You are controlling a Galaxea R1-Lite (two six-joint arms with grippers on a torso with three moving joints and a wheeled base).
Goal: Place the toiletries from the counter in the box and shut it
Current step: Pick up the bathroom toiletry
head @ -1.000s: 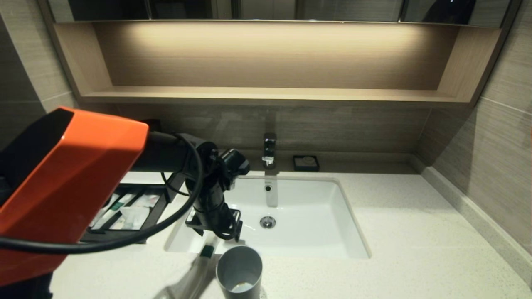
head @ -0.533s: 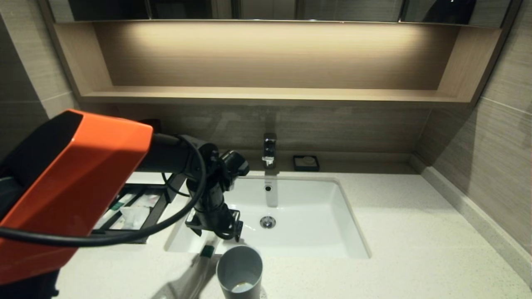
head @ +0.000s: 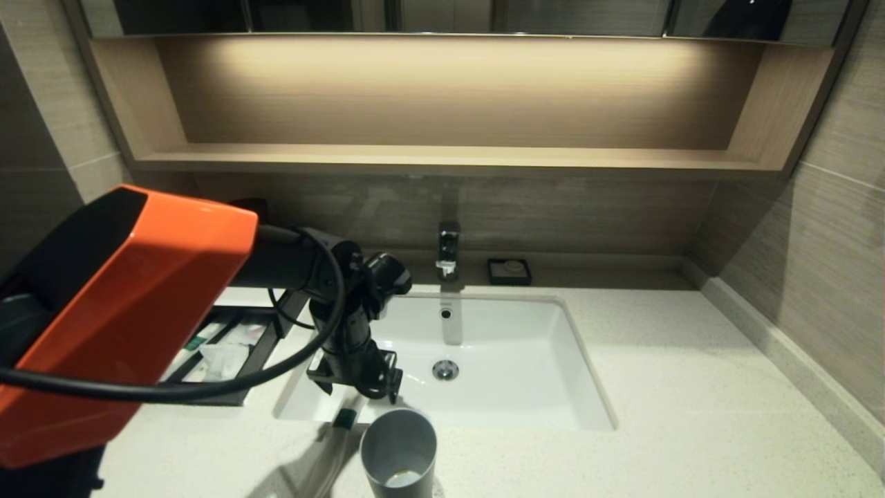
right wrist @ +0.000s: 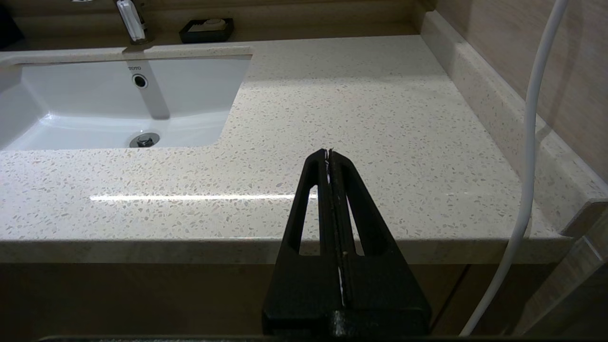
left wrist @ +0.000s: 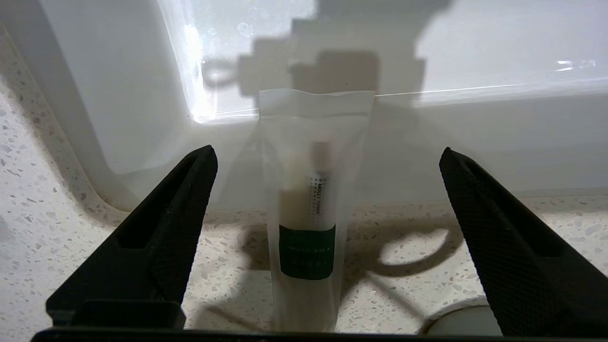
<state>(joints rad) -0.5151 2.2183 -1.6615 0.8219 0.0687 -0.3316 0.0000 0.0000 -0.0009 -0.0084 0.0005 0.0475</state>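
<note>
A slim clear-white packet with a green band (left wrist: 308,213) lies on the speckled counter (head: 691,387), its far end reaching over the front left corner of the sink (head: 511,387). In the head view this packet (head: 343,417) sits just left of a metal cup. My left gripper (left wrist: 327,150) hangs above it, open wide, one finger on each side and neither touching it; from the head it shows as the left gripper (head: 354,395). The black box (head: 265,349) stands left of the sink, its drawer pulled open with white packets inside. My right gripper (right wrist: 328,152) is shut and empty.
A grey metal cup (head: 399,453) stands at the counter's front edge, close to the packet. Faucet (head: 448,249) and a small black soap dish (head: 509,271) stand behind the sink. My orange left arm hides most of the box. The right gripper hovers off the counter's front right edge.
The left arm's orange elbow has shifted right and the gripper has drawn slightly back over the sink corner. The packet and the cup have not moved.
</note>
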